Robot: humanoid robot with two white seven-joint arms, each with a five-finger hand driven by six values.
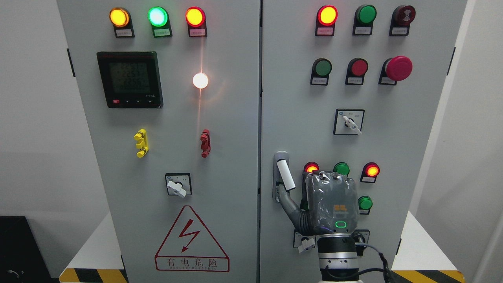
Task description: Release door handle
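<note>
The grey door handle point(281, 173) sits at the left edge of the right cabinet door, and its white lever point(286, 175) is swung out and tilted. My right hand point(329, 198) comes up from the bottom edge, its back toward me, just to the right of the handle. Its thumb point(290, 205) stretches left and up to the lower end of the lever and touches or nearly touches it. The other fingers lie against the door to the right of the handle, not around it. The left arm is out of view.
The right door carries lit lamps point(371, 170), push buttons, a red emergency stop point(397, 68) and a rotary switch point(349, 122) around the hand. The left door holds a meter point(129, 78), coloured latches and a warning triangle point(191, 239). A cable point(379, 255) trails from my wrist.
</note>
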